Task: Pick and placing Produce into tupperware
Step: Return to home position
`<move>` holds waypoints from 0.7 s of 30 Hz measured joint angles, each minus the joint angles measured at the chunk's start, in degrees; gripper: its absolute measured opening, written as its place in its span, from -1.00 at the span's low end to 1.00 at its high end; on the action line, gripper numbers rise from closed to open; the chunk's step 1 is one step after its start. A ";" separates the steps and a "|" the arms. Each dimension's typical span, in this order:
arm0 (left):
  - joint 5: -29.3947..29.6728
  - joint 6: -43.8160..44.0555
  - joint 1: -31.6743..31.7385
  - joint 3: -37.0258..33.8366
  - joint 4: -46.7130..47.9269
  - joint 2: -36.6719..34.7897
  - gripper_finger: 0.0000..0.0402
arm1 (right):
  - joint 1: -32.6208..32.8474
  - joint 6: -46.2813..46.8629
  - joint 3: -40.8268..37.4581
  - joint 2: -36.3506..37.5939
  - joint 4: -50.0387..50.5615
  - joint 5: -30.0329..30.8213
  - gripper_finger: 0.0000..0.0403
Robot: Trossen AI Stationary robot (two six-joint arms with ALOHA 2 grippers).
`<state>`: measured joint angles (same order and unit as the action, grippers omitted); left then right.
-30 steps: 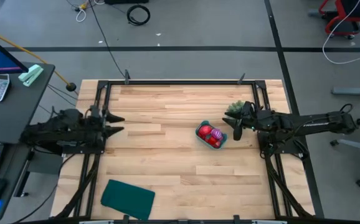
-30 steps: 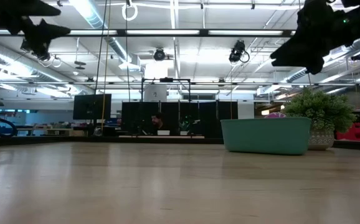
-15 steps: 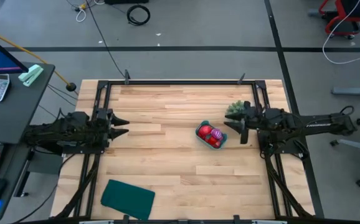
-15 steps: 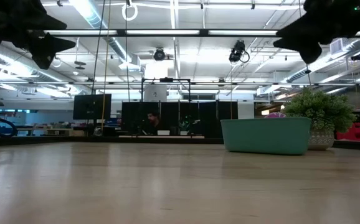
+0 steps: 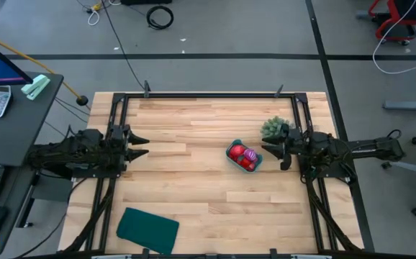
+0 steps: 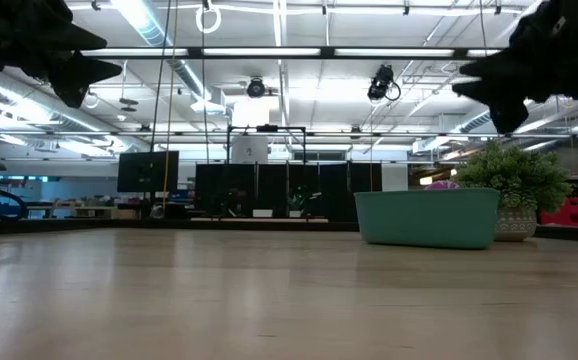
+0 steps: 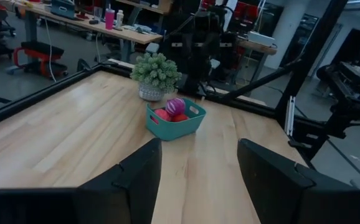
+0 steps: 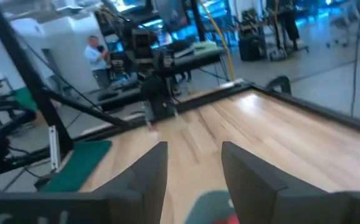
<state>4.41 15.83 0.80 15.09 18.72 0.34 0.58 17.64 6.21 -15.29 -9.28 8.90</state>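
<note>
Table [image 5: 193,187], seen from above, 12 o'clock at the far edge.

- Teal tupperware tub [image 5: 231,151] sits right of table centre, toward 3 o'clock. It stands upright and flat on the wood.
- The produce is all inside the tub: red fruits [image 5: 237,152] along with a purple-and-pink striped ball [image 5: 250,154]. The left wrist view shows the same, with the ball [image 7: 175,106] on top of the red pieces [image 7: 164,114]. In the low view only a pink top [image 6: 443,184] shows over the tub's rim [image 6: 427,195].
- A green spiky plant [image 5: 272,128] in a small pot stands at about 1 o'clock of the tub, just beside it and not touching.
- A dark teal sheet [image 5: 147,229] lies flat near the table's 7 o'clock corner, well apart from the tub.
- The left gripper [image 5: 145,144] is at the table's 9 o'clock edge and points toward 3 o'clock. Its fingers [image 7: 136,180] are spread and hold nothing.
- The right gripper [image 5: 269,150] is at 3 o'clock of the tub, near it, and points toward 9 o'clock. Its fingers [image 8: 146,171] are parted and empty.
- In the low view both grippers hang high above the tabletop.
- A person [image 8: 96,55] stands in the room beyond the table.
</note>
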 joint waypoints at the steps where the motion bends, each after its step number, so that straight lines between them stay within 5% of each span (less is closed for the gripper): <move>1: 0.00 0.01 0.00 0.00 0.01 0.00 0.07 | 0.00 0.94 -0.93 0.63 0.00 0.67 -0.21; 10: -0.01 0.03 0.00 0.00 0.00 0.00 0.10 | -0.02 7.78 -5.56 2.71 -1.72 3.46 -0.21; 21: -0.01 0.03 -0.02 0.00 0.00 0.00 0.05 | -0.04 -1.03 -5.59 2.65 0.63 4.16 -0.21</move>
<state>4.40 15.86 0.78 15.09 18.72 0.34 0.54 16.61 0.62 -12.64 -8.64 13.06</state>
